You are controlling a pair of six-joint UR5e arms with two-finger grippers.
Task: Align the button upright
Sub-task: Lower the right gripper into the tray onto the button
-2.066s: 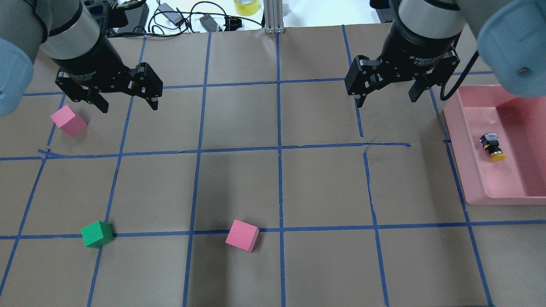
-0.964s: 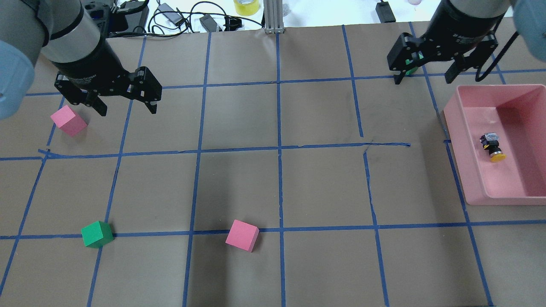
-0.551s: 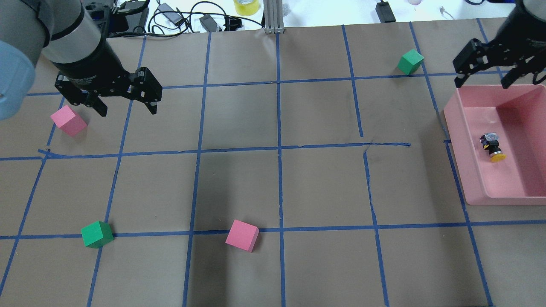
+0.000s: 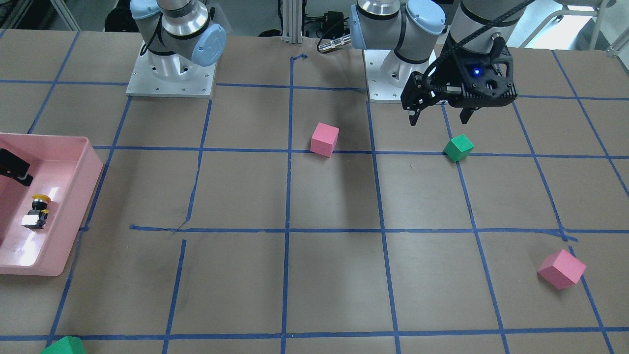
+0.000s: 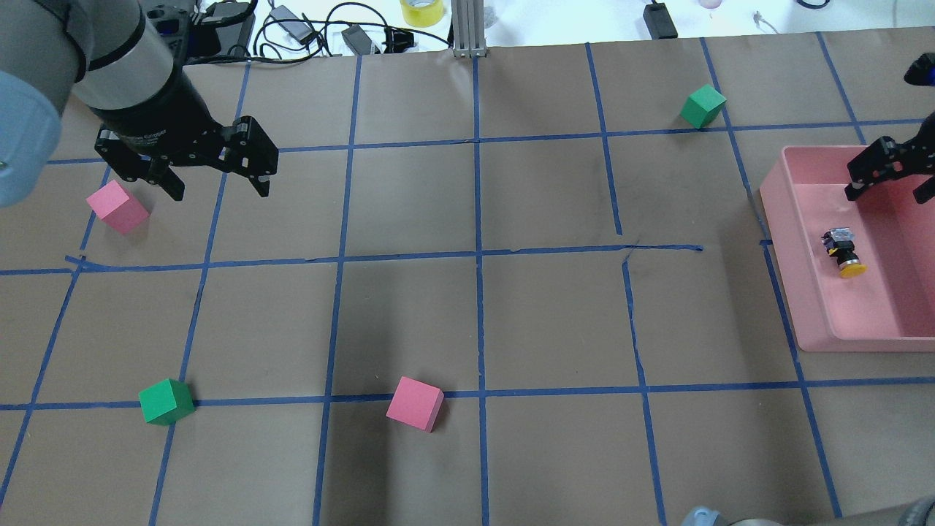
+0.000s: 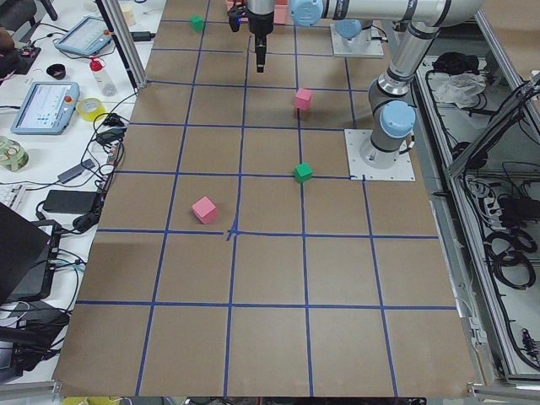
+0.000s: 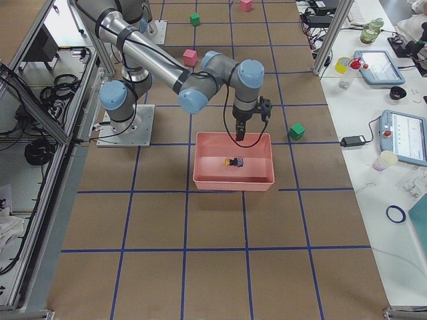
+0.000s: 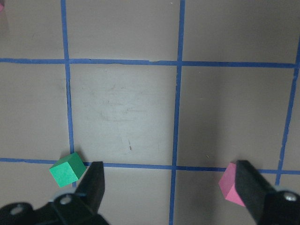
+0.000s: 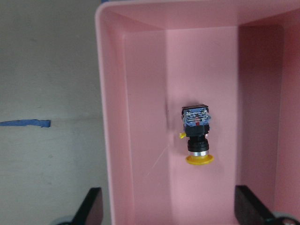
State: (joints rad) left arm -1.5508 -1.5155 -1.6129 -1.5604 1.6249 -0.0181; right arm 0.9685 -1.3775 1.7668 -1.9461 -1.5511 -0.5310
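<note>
The button (image 5: 845, 253) lies on its side on the floor of the pink bin (image 5: 779, 219), yellow cap toward the near side. It also shows in the right wrist view (image 9: 197, 136) and the front view (image 4: 35, 212). My right gripper (image 5: 885, 196) is open and empty. It hangs over the far end of the bin, apart from the button. In the right wrist view, its fingers (image 9: 91, 208) show at the bottom, on either side of the button. My left gripper (image 5: 219, 190) is open and empty above the far left of the table.
A pink cube (image 5: 117, 207) lies just left of my left gripper. A green cube (image 5: 166, 401) and a second pink cube (image 5: 415, 403) lie near the front. Another green cube (image 5: 703, 105) lies at the far right, beside the bin. Cables lie beyond the far edge.
My right gripper has moved right, from the far centre-right of the table to over the pink bin, uncovering the far green cube. My left gripper has barely moved.
</note>
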